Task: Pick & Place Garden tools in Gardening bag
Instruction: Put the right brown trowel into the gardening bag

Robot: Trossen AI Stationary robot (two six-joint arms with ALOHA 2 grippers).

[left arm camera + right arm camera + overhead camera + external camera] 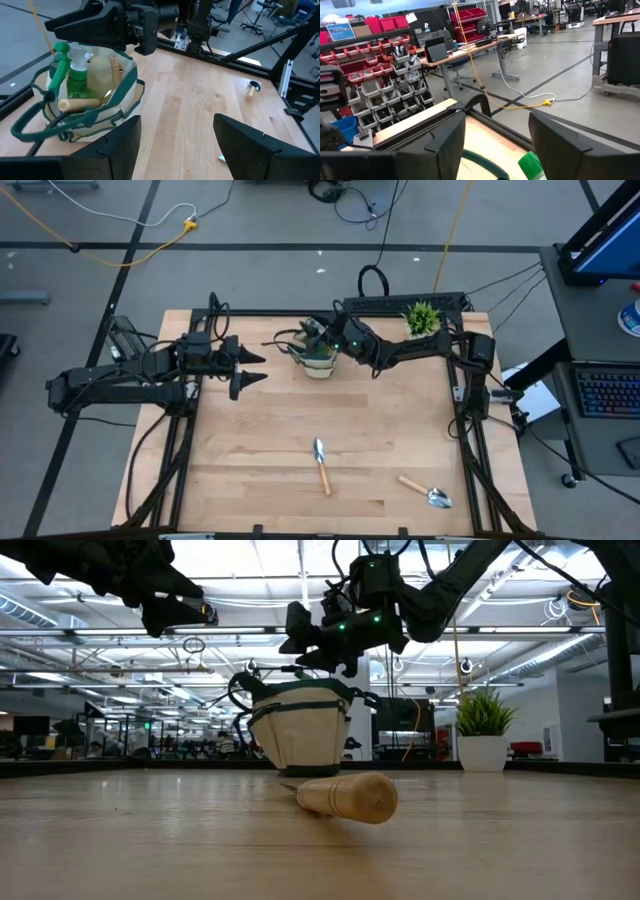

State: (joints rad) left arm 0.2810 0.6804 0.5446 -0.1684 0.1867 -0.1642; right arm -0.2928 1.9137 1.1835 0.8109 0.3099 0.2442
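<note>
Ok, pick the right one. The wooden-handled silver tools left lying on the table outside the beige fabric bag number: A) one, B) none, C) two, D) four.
C: the high view shows one wooden-handled silver trowel mid-table and another wooden-handled silver tool near the right front corner, both apart from the beige fabric bag.

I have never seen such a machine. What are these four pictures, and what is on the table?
It is a robot with two dark arms at a wooden table. One picture looks down from above, one looks level across the tabletop, and two come from cameras on the wrists. The right gripper hangs over the gardening bag with open fingers, holding nothing. The left gripper waits beside the bag, also open and empty. Inside the bag are a green spray bottle and wooden handles. Two trowels lie on the table. A potted plant stands at the far edge.
</note>
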